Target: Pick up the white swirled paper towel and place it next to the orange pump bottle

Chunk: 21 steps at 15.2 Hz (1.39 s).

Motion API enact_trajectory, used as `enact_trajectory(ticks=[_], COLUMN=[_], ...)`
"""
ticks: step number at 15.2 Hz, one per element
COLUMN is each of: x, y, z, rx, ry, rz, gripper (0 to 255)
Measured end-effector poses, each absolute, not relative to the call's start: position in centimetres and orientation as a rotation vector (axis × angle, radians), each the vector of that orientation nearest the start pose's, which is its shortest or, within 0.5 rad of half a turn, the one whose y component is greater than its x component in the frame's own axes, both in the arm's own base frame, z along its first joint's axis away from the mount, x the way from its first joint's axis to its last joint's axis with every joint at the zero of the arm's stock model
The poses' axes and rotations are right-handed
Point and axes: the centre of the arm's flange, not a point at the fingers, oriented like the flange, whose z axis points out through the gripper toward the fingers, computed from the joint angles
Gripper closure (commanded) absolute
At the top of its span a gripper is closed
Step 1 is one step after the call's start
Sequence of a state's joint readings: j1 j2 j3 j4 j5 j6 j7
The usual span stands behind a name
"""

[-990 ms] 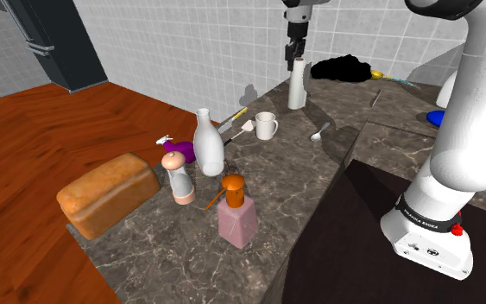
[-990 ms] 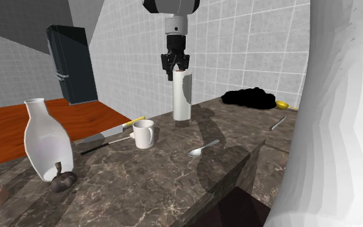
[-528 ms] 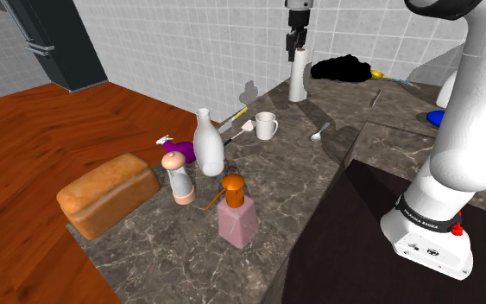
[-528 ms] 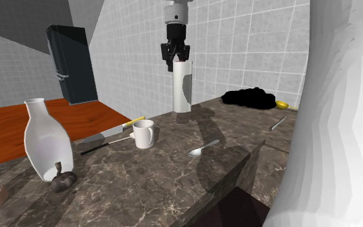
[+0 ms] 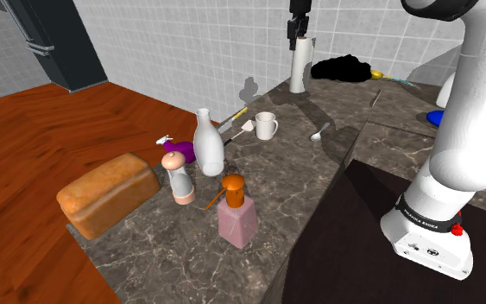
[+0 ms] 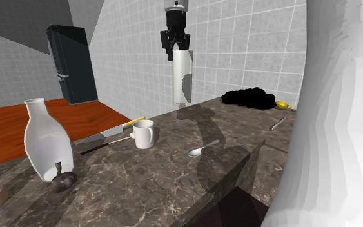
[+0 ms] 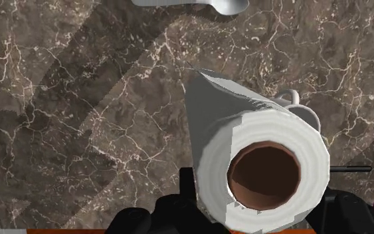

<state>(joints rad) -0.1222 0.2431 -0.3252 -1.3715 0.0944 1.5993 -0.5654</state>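
The gripper [image 6: 175,53] is clamped on the top of the paper towel [image 6: 183,77]. The roll hangs upright at 6 o'clock from it, clear of the counter [image 6: 173,180], with its shadow beneath. It is a tall white roll with a grey mark on its side, and the wrist view shows its brown core. In the shoulder view come the pump bottle [image 5: 236,212], pink with an orange top, then the mug [image 5: 267,125]. The roll is well apart from the bottle, at 1 o'clock.

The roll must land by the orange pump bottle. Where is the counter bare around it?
Bare counter lies between the pump bottle, the mug and the spoon, and beyond the bottle toward the shoulder view's bottom edge. The shoulder view's left of the bottle is crowded: shaker, white jug and bread loaf stand close together.
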Motion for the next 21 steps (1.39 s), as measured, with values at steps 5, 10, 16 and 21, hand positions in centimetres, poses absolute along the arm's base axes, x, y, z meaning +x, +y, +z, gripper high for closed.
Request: enact_trajectory(ticks=[5,10,16,21], x=[58.1,58.1,58.1,58.1], y=[-24.0,-23.9,-24.0,-24.0], z=[61.0,63.7,66.8,69.4], rx=[-3.119,-3.119,-3.119,-3.119], ry=[-0.194,-0.194,-0.194,-0.192], rz=[-0.009,-0.009,-0.009,-0.010], gripper=[255,255,255,255])
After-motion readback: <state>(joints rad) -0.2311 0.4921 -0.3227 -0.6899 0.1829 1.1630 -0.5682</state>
